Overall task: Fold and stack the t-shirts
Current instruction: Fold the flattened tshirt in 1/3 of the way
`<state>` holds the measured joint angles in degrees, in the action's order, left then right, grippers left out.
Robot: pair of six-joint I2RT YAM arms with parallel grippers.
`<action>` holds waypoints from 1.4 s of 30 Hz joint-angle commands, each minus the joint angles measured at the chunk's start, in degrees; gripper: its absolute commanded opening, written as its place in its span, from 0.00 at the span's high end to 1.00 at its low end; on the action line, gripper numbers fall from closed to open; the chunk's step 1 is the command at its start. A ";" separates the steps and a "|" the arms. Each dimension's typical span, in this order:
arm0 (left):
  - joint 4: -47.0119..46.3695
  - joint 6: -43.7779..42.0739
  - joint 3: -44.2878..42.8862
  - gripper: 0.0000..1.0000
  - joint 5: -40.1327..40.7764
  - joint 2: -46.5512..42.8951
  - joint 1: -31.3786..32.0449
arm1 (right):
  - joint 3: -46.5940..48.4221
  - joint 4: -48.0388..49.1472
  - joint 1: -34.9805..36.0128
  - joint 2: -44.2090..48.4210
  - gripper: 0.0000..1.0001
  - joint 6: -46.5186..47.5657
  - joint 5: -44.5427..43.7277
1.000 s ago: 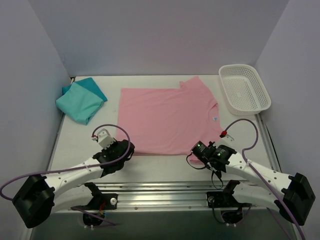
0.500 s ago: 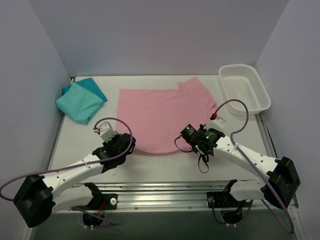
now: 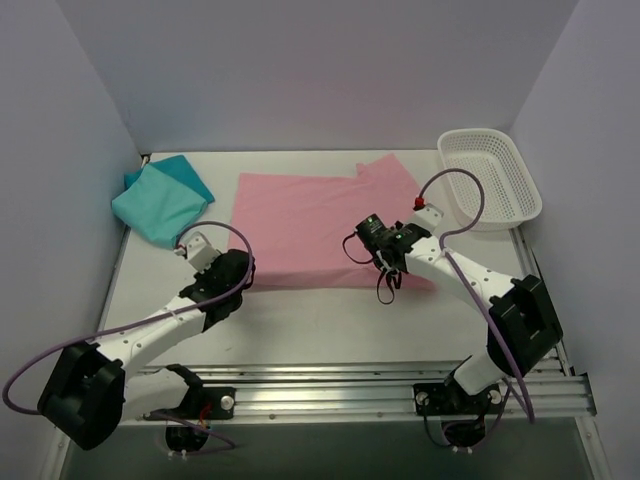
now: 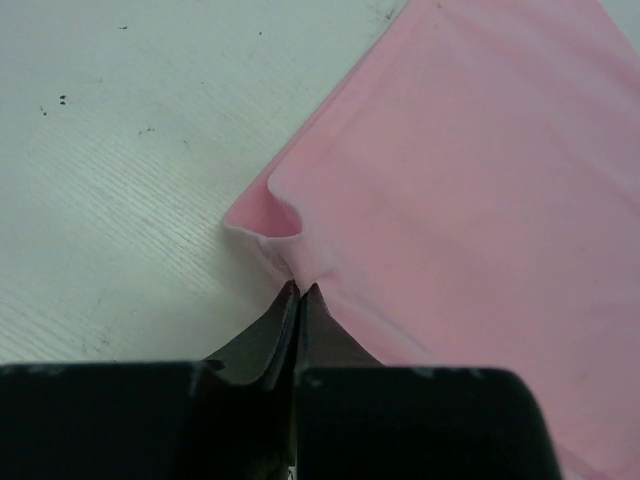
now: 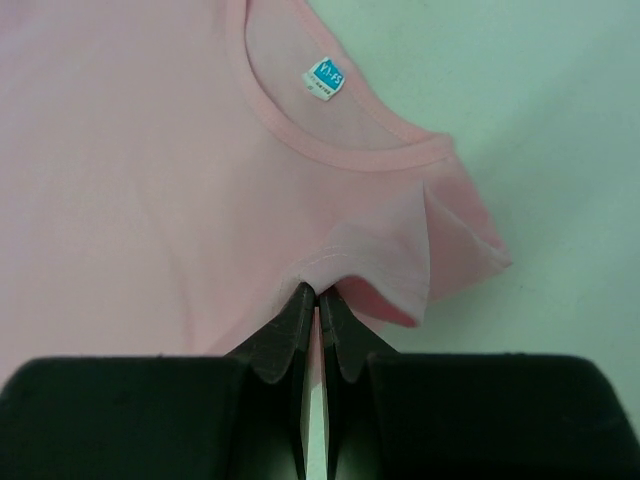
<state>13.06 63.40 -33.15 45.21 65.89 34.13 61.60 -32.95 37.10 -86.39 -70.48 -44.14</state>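
The pink t-shirt (image 3: 300, 225) lies spread across the middle of the table, its near edge lifted and folded back over the body. My left gripper (image 3: 238, 268) is shut on the shirt's near left corner (image 4: 262, 222). My right gripper (image 3: 378, 240) is shut on the sleeve fabric (image 5: 385, 262) beside the collar and its blue label (image 5: 323, 77). The teal t-shirt (image 3: 160, 200) lies folded at the far left, away from both grippers.
A white mesh basket (image 3: 488, 178) stands at the far right by the wall. Purple cables loop above both wrists. Side walls close in the table on the left and right, and a metal rail runs along the near edge.
Both grippers have carried the pink shirt's near edge away from the front of the table, folding it over the body. The right gripper travelled farther.
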 commanded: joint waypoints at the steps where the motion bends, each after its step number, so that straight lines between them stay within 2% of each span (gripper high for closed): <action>1: -5.14 -3.71 -1.92 0.98 -1.18 1.52 -1.26 | 3.08 0.60 -2.12 -2.29 1.00 3.06 -2.80; 15: -10.59 -7.85 -7.02 0.98 -4.16 11.10 -5.56 | 11.87 2.01 -5.72 -10.99 1.00 7.63 -1.83; 23: -12.09 -7.76 -9.13 0.98 -6.19 17.25 -7.41 | 16.17 2.80 -6.78 -18.18 1.00 7.72 -1.13; 32: -16.48 -8.20 -10.71 0.98 -8.03 23.05 -10.04 | 23.91 0.34 -7.92 -29.00 1.00 6.76 -1.83; 37: -19.12 -9.25 -11.59 0.98 -9.79 26.31 -11.71 | 27.16 -1.41 -8.27 -31.82 1.00 5.70 -3.05; 40: -20.18 -10.13 -12.64 0.96 -11.02 28.24 -12.86 | 27.95 -1.68 -8.45 -32.70 1.00 5.26 -3.32; 42: -21.14 -10.66 -13.17 0.91 -11.72 29.90 -13.65 | 28.57 -1.94 -8.62 -33.31 1.00 4.92 -3.58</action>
<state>-3.95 54.52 -43.51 34.96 94.02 21.78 87.44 -31.31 28.95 -119.04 -63.94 -44.16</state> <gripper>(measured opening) 0.073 0.007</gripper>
